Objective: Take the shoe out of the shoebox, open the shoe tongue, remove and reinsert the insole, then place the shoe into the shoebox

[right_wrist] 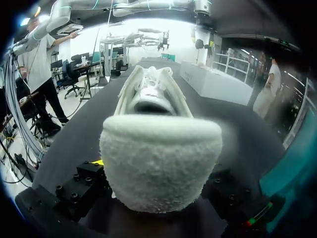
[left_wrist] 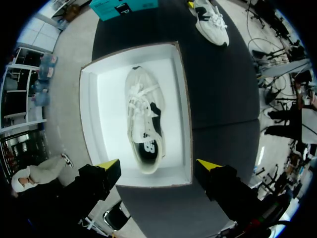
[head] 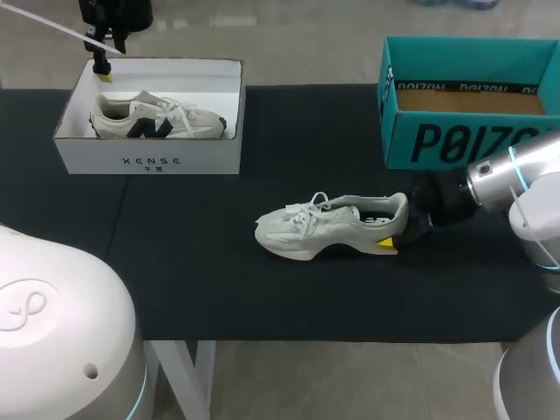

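Right tool (head: pixel 398 232): fingers clamped on the heel of the shoe (head: pixel 324 227), one to each side, as the right wrist view shows (only one yellow tip is visible, beside the padded heel collar). A heel grip probably serves to steady the shoe while leaving the laces, tongue and opening free for the next steps. The shoe stands upright on its sole near the middle of the black worktop (head: pixel 192 262), toe pointing away from the tool, outside any box. The teal shoebox (head: pixel 455 131) stands open and empty just behind the right arm, close for the return. Left tool (left_wrist: pixel 158 166): fingers well apart, holding nothing, above the left end wall of the white box (head: pixel 149 157) at the far left. A second shoe (head: pixel 157 118) stands on its sole in it.
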You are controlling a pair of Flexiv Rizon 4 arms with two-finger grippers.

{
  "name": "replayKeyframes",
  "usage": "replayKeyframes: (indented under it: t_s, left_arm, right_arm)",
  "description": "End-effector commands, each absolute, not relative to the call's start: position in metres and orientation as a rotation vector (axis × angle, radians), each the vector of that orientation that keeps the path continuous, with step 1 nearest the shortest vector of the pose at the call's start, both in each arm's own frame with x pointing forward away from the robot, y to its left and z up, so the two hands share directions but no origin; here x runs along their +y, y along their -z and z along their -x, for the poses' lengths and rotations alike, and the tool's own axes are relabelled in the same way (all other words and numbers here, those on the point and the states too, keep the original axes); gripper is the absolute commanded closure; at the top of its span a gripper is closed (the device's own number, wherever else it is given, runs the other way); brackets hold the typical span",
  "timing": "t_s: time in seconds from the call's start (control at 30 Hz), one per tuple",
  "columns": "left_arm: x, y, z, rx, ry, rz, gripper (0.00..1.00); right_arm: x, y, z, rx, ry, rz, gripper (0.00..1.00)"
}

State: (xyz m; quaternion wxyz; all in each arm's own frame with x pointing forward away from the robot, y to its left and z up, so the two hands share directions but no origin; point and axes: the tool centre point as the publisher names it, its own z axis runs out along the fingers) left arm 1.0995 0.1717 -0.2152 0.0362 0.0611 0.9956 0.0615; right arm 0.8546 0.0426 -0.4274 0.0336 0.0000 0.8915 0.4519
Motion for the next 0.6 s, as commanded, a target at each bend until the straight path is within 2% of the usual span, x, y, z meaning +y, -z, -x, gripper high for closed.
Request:
replayKeyframes:
  t_s: [0.03,0.27,0.5,0.6]
  left_arm:
    - [0.172,0.216,-1.098,3.055,-0.189,-0.188,0.00]
    - [0.129,0.222,-1.081,3.041,-0.151,-0.153,0.00]
    - [0.094,0.219,-1.065,3.048,-0.147,0.238,0.00]
    - [0.087,0.218,-1.063,3.048,-0.083,0.169,0.00]
  right_arm:
    - [0.046,0.432,-0.855,2.744,-1.384,0.000,1.00]
    - [0.046,0.432,-0.855,2.744,-1.384,0.000,1.00]
    - [0.046,0.432,-0.855,2.744,-1.384,0.000,1.00]
    - [0.046,0.432,-0.855,2.744,-1.384,0.000,1.00]
